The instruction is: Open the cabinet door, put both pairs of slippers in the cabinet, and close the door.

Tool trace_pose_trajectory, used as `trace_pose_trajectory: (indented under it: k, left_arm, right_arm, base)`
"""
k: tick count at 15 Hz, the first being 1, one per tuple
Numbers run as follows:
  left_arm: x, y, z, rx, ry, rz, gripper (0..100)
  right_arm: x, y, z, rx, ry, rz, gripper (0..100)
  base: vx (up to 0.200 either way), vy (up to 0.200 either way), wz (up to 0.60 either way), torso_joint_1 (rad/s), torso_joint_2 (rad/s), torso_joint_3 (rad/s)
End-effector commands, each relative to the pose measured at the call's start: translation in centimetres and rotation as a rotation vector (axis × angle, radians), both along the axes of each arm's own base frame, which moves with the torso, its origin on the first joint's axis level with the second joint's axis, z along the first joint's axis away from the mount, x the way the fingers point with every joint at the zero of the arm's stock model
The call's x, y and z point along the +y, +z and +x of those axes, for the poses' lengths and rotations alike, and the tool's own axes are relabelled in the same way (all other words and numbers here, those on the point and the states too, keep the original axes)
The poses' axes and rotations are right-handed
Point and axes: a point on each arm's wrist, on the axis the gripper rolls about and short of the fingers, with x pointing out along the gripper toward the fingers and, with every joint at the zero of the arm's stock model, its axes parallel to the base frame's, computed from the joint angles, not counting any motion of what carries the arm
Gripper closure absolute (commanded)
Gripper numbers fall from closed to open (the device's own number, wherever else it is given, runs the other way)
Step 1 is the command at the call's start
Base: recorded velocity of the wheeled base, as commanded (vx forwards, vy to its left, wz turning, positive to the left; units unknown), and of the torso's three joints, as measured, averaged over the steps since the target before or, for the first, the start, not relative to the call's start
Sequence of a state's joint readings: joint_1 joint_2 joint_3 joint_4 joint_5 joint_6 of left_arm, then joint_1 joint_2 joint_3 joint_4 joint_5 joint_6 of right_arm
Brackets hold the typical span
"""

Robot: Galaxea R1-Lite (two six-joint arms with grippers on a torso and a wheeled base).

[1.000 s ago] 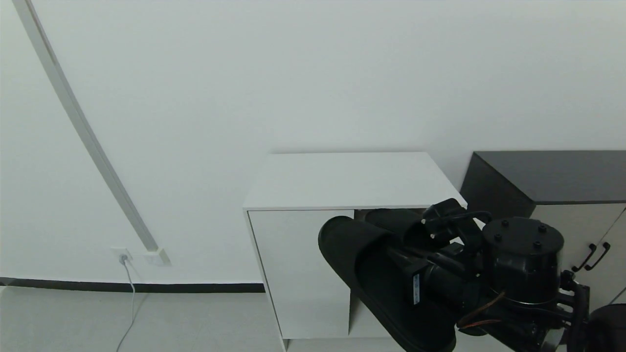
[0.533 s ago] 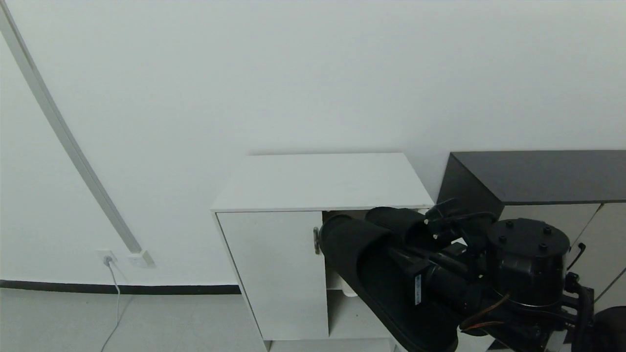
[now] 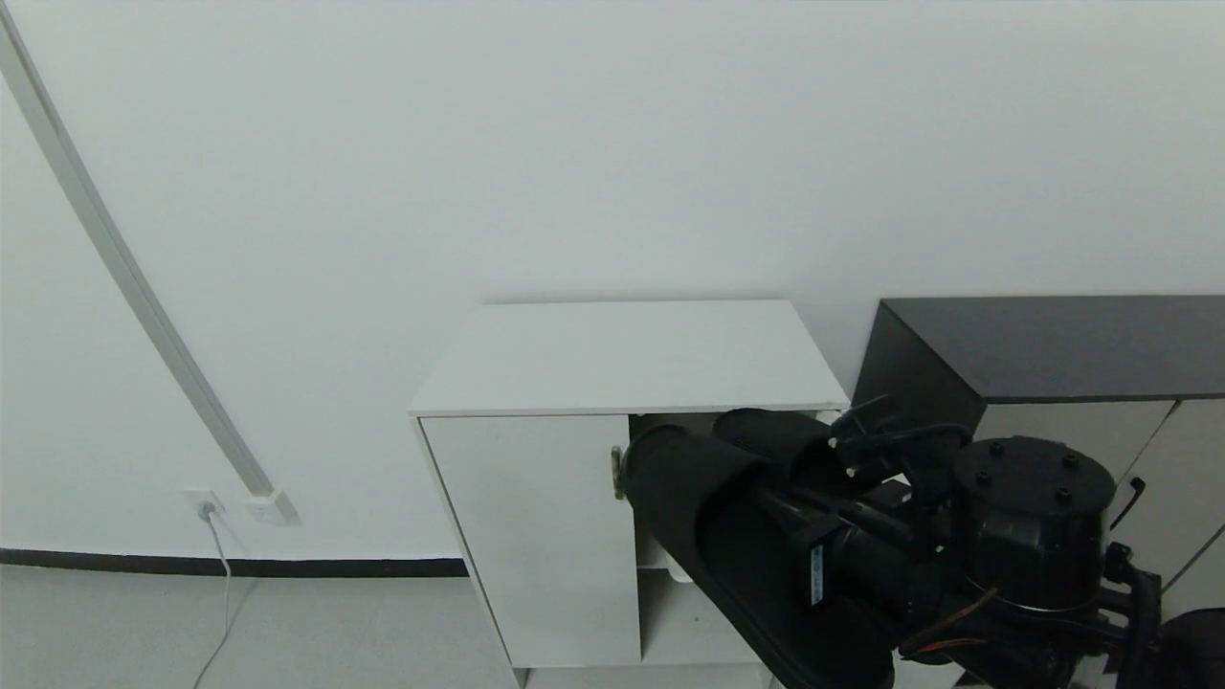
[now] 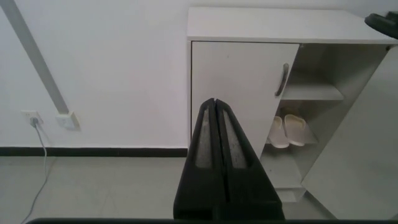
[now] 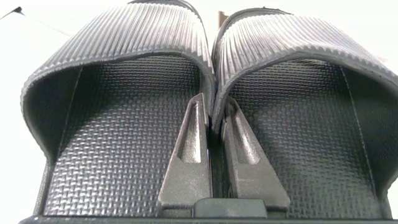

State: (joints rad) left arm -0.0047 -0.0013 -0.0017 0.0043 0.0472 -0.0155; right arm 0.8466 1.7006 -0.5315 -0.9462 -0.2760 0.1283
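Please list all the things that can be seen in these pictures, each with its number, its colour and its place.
cabinet: one, white, against the wall, right half open.
white slippers: one pair, inside the cabinet.
black slippers: one pair, held before the cabinet's open half.
second cabinet: one, dark top, right of the white one.
socket: one, white, low on the wall, cable plugged in.
left gripper: black, shut, empty.
right gripper: black, shut on the black slippers.

Cabinet interior (image 3: 670, 617) mostly behind black slippers (image 3: 713, 517)
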Motion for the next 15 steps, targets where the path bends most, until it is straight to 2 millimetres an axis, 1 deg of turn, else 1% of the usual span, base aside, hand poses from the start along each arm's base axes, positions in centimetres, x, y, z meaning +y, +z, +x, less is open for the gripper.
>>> trace_pose_trajectory:
  k: [1, 10, 15]
  left_arm:
    - [0.0, 0.0, 0.0, 0.002, 0.000, -0.001, 100]
    - [0.0, 0.0, 0.0, 0.002, 0.000, -0.001, 100]
    - [0.0, 0.0, 0.0, 0.002, 0.000, -0.001, 100]
  right_arm:
    - [0.2, -0.5, 0.1, 0.005, 0.002, -0.007, 100]
    - [0.4, -1.0, 0.3, 0.007, 0.000, -0.010, 100]
    - [0.6, -1.7, 0.6, -0.004, -0.001, -0.008, 100]
  base:
    - [0.000, 0.000, 0.00, 0.000, 0.00, 0.000]
    - [0.000, 0.000, 0.00, 0.000, 0.00, 0.000]
    - [0.000, 0.000, 0.00, -0.138, 0.31, 0.173]
